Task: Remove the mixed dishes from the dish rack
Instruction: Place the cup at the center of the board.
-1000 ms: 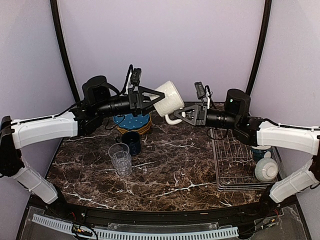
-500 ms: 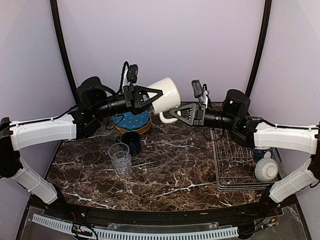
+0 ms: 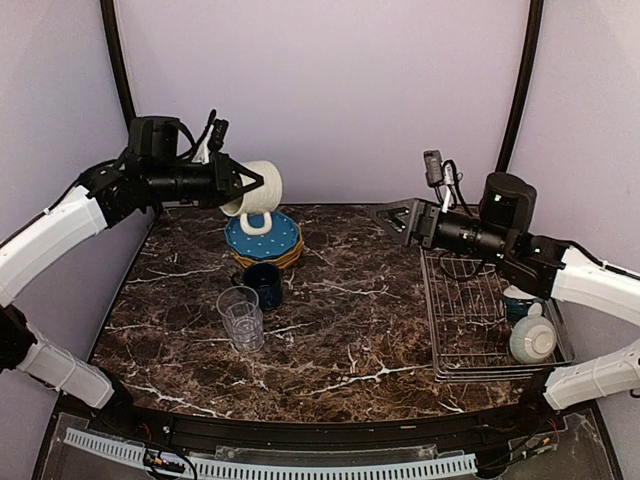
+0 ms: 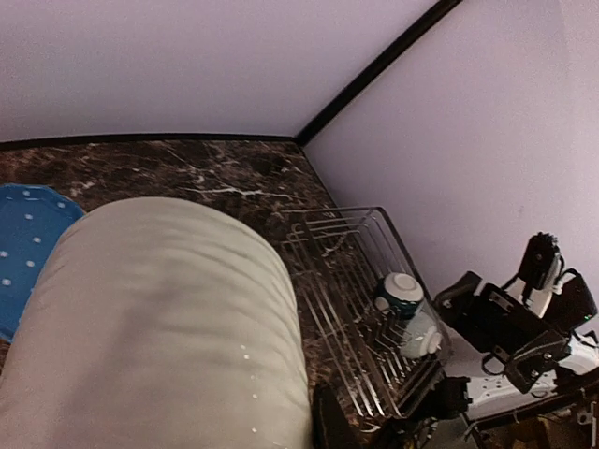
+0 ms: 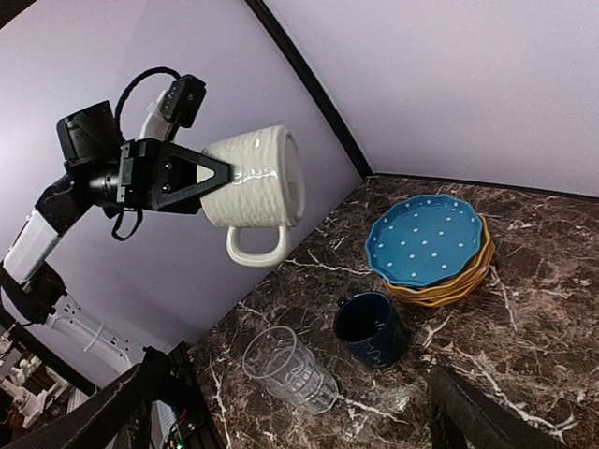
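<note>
Mug (image 3: 264, 187), cream ribbed ceramic, upper left of frame, clamped sideways in my left gripper (image 3: 250, 183); right gripper (image 3: 381, 212) gapes wide, empty. I'd set it upright on dark marble worktop (image 3: 340, 330), clear of blue dotted plate (image 3: 262, 237).

The cream mug (image 3: 268, 186) is up in the air on its side, handle down, clamped in the left gripper (image 3: 250, 183), at 12 o'clock from the plates. A blue white-dotted plate (image 3: 262, 236) lies on yellow plates (image 5: 447, 294) at the table's 11 o'clock. The dark blue cup (image 3: 265, 283) stands at their 6 o'clock, and the glass tumbler (image 3: 243, 318) at the cup's 7 o'clock. The wire dish rack (image 3: 465, 310), at 3 o'clock, holds one teal-and-white bowl (image 3: 532, 338) and a second bowl (image 3: 520, 300) at its 4 o'clock.
</note>
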Motion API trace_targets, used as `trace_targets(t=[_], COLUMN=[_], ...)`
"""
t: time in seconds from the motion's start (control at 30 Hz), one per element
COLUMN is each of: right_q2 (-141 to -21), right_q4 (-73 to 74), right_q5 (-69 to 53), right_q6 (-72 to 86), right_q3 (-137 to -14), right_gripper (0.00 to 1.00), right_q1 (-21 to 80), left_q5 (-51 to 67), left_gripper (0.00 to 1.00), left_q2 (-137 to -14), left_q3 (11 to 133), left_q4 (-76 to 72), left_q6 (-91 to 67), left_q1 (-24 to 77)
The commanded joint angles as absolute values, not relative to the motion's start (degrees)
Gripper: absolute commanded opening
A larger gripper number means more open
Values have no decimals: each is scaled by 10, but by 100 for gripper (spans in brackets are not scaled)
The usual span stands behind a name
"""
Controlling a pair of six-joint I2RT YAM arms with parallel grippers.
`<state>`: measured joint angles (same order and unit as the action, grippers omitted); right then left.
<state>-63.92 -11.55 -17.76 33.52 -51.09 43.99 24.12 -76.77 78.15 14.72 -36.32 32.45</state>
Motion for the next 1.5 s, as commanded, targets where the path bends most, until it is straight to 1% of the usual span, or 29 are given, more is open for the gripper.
trace_targets(t=[0.0,0.07,0.17,0.3,0.57,0.87,1.2,1.33,1.4,1.47], right_q2=[-592,-578,-567,-564,-555,-551,-554,-562,-562,-560], right_q4=[-8,5,26,44,71,133,189,261,298,326], right_q5=[-72,-55,-39,-33,-16,31,66,111,138,158], right_q6=[276,264,249,237,233,212,213,235,242,250], right_q3=[-506,-505,-511,-526,-530,-544,-556,-574,-580,-583], right_gripper=[99,99,99,99,99,99,99,99,99,99], right_q1=[433,431,429,427,427,427,426,426,426,426], left_q5=[58,45,81,77,113,164,165,174,176,177], left_gripper=[1,1,1,1,1,2,3,5,10,13], left_q2=[-741,-762,-786,-824,-910,-954,-992,-999,-999,-999], left_q3=[903,913,891,855,828,784,764,762,759,757], left_q4=[468,537,565,555,513,470,443,439,435,433], left_q6=[-167,-147,-127,-112,-113,-135,-136,-133,-131,-128], left_q1=[276,227,170,157,156,157,170,173,174,176])
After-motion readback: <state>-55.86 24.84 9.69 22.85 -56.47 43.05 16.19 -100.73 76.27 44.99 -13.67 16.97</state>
